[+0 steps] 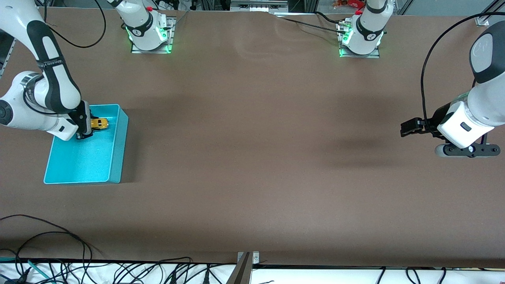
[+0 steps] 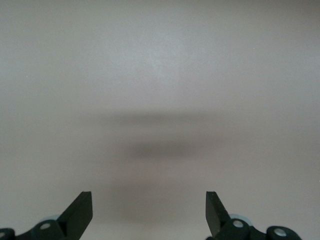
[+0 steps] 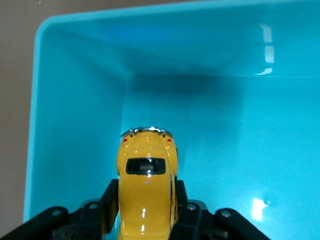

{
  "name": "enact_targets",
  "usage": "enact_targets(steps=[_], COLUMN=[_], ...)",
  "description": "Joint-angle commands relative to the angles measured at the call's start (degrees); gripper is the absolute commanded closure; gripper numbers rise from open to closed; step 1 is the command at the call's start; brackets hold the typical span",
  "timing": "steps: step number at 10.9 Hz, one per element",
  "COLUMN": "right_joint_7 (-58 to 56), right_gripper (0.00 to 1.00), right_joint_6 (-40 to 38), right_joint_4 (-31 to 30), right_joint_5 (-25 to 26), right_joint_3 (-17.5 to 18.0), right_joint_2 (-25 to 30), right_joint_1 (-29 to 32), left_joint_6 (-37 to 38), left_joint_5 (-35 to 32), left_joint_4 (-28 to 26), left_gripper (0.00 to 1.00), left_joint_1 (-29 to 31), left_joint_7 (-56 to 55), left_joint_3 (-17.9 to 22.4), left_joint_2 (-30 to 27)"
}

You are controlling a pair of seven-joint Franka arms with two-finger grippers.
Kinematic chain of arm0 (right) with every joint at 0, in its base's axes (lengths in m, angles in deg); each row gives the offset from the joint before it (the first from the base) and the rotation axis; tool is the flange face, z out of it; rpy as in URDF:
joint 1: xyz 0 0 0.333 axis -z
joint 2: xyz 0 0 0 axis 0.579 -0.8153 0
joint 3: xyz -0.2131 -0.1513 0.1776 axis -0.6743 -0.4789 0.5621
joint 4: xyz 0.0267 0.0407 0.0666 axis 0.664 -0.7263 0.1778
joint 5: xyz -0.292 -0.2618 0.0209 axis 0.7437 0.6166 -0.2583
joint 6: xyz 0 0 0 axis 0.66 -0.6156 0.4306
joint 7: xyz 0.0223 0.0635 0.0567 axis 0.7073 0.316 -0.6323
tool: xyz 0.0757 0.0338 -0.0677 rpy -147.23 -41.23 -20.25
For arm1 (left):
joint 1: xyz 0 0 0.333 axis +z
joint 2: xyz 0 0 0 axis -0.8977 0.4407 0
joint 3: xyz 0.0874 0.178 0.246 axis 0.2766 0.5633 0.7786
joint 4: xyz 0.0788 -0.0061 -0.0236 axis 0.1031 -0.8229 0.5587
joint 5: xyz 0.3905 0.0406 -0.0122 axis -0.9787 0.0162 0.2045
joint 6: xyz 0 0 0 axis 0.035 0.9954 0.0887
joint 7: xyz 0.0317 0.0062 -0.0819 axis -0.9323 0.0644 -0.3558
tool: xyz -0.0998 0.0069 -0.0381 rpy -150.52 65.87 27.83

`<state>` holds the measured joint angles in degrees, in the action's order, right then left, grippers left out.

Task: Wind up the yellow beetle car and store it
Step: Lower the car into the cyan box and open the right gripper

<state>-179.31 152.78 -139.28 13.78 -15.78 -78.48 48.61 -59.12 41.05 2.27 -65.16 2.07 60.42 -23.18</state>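
Note:
The yellow beetle car (image 1: 99,123) is held inside the turquoise bin (image 1: 114,165), in the bin's part farther from the front camera. My right gripper (image 1: 87,127) is shut on the car's sides. In the right wrist view the car (image 3: 146,182) sits between the black fingers (image 3: 109,197), above the bin's floor (image 3: 240,150); I cannot tell whether its wheels touch the floor. My left gripper (image 1: 407,128) is open and empty, up over the bare table at the left arm's end. The left wrist view shows its gripper (image 2: 149,212) with the fingertips wide apart over plain tabletop.
The bin stands at the right arm's end of the brown table (image 1: 252,157). Cables (image 1: 79,268) lie along the table's edge nearest the front camera. The two arm bases (image 1: 150,35) stand along the edge farthest from it.

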Motion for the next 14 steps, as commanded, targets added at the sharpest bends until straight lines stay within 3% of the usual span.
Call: enact_targets(steps=[1, 4, 5, 7, 11, 14], right_joint_7=[-4.2, -6.2, -6.2, -6.6, -5.4, 4.5], right_gripper=[1.00, 0.96, 0.01, 0.00, 0.00, 0.00], right_joint_6=[0.1, -0.7, -0.7, -0.8, -4.8, -5.9], right_joint_4=[0.1, 0.3, 0.4, 1.2, 5.3, 4.2], right_joint_5=[-1.3, -1.3, -2.0, -4.7, -4.8, -4.7], right_joint_3=[0.4, 0.4, 0.4, 0.4, 0.8, 1.1], right_joint_2=[-1.8, -2.1, -2.2, -2.1, 0.1, 6.1], right_joint_1=[2.5, 2.9, 2.9, 3.0, 2.7, 1.5], left_joint_6=[0.9, 0.9, 0.9, 0.9, 0.8, 0.9], left_joint_5=[-0.2, -0.2, -0.2, -0.2, -0.2, -0.2], left_joint_4=[1.1, 1.1, 1.0, 1.1, 1.1, 1.1], left_gripper=[0.00, 0.00, 0.00, 0.00, 0.00, 0.00], left_joint_1=[-0.3, -0.3, -0.3, -0.3, -0.3, -0.3], left_joint_7=[0.6, 0.6, 0.6, 0.6, 0.6, 0.6], left_joint_3=[0.2, 0.2, 0.2, 0.2, 0.2, 0.1], left_joint_2=[0.1, 0.1, 0.1, 0.1, 0.1, 0.1])
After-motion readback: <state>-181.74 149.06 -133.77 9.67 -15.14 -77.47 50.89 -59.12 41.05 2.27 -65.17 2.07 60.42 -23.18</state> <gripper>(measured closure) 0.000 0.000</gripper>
